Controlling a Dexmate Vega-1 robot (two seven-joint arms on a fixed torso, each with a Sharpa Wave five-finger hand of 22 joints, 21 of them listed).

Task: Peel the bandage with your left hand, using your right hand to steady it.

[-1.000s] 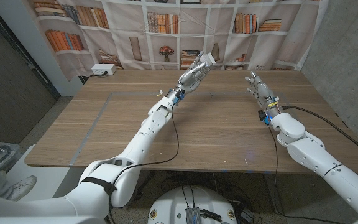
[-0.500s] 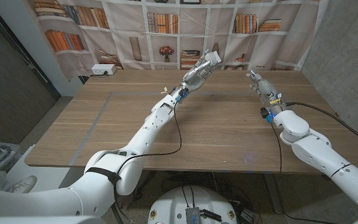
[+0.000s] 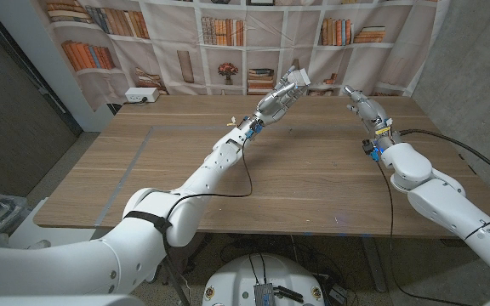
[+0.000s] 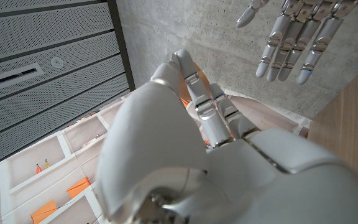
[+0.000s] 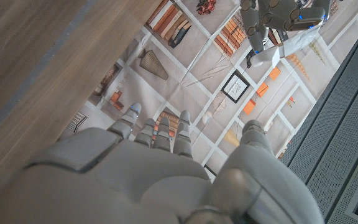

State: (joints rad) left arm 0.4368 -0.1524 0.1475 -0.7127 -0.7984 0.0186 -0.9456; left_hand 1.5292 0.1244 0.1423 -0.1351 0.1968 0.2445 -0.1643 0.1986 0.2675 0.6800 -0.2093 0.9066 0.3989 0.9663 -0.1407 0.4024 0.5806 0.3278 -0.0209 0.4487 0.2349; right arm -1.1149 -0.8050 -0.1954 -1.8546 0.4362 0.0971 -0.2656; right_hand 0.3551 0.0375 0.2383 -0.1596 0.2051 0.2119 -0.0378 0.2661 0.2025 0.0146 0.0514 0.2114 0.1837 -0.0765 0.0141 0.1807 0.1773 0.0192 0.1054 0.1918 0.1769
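The head view shows the whole long wooden table [image 3: 228,170] with both arms stretched over its far half. The white-and-grey left hand [image 3: 286,92] is raised above the table's far edge, near the middle. The white-and-grey right hand [image 3: 364,109] is raised above the far right part of the table, well apart from the left hand. At the left hand's fingertips is a small white flat bandage [image 3: 300,79], pinched by the curled fingers and held up in the air over the table's far edge. Its free end points up and away from the table's near edge. It is too small to tell its long axis.

The left wrist view shows the back of the left hand [image 4: 185,149] with its fingers bunched together. It also shows the right hand [image 4: 294,37] with straight fingers slightly apart, grasping nothing.

The right wrist view shows the right hand [image 5: 148,174] with its fingers [image 5: 163,134] extended side by side beyond the table's edge [image 5: 36,68], and the left hand [image 5: 278,15] with its fingers curled in.
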